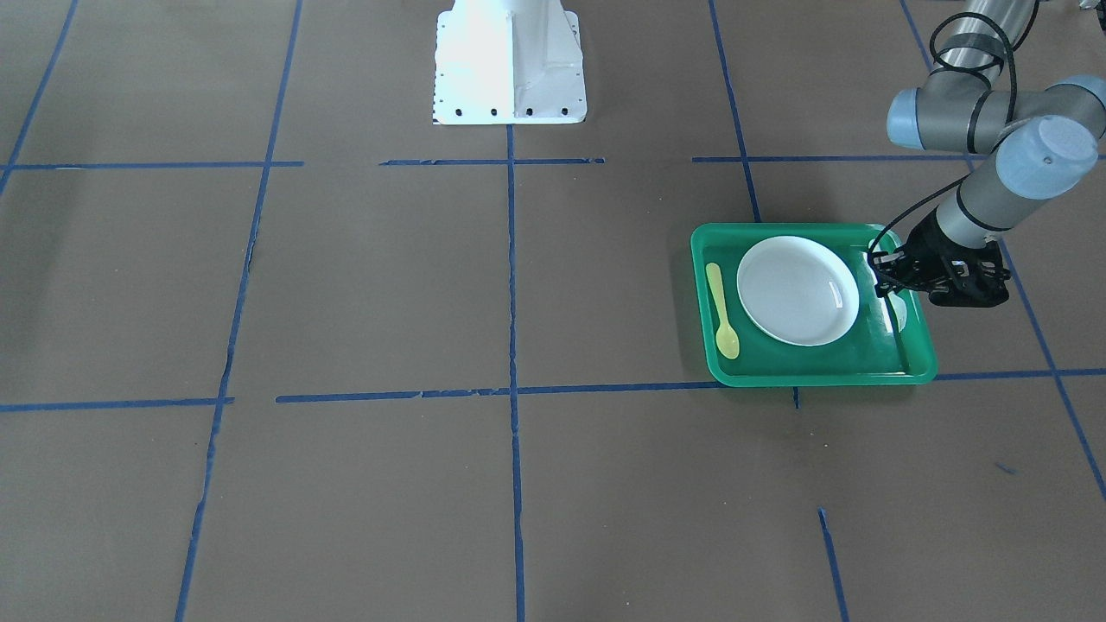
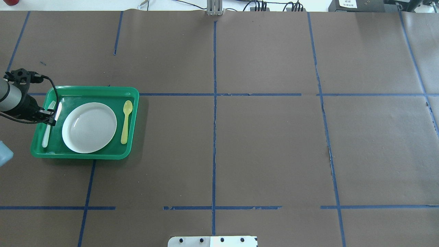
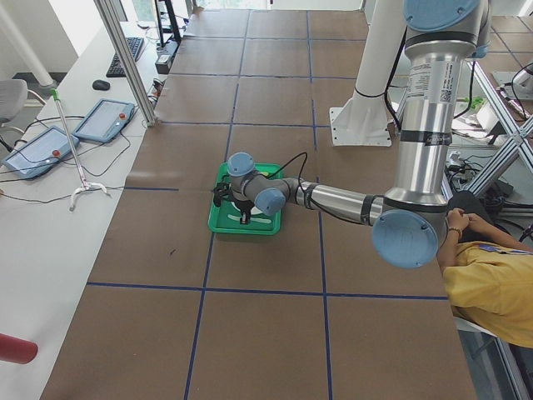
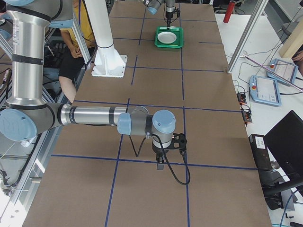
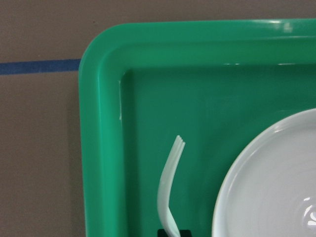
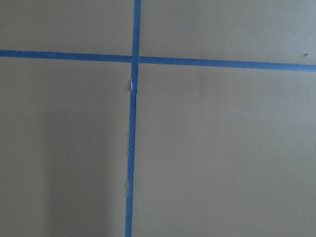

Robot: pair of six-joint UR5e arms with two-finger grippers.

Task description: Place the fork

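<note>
The pale fork (image 5: 168,187) is in the left lane of the green tray (image 2: 85,90), between the rim and the white plate (image 2: 89,127). Its tines point to the tray's far end. My left gripper (image 2: 50,116) is over the fork's (image 2: 45,135) middle, and its jaws look shut on it; in the left wrist view the fork runs into the dark fingertips at the bottom edge. I cannot tell whether the fork rests on the tray floor. My right gripper (image 4: 160,164) hangs over bare table far from the tray; I cannot tell if it is open.
A yellow-green spoon (image 2: 126,120) lies in the tray on the plate's other side. The white robot base (image 1: 510,60) stands at the table's middle edge. Blue tape lines cross the brown table. A seated person (image 3: 491,283) is beside the table.
</note>
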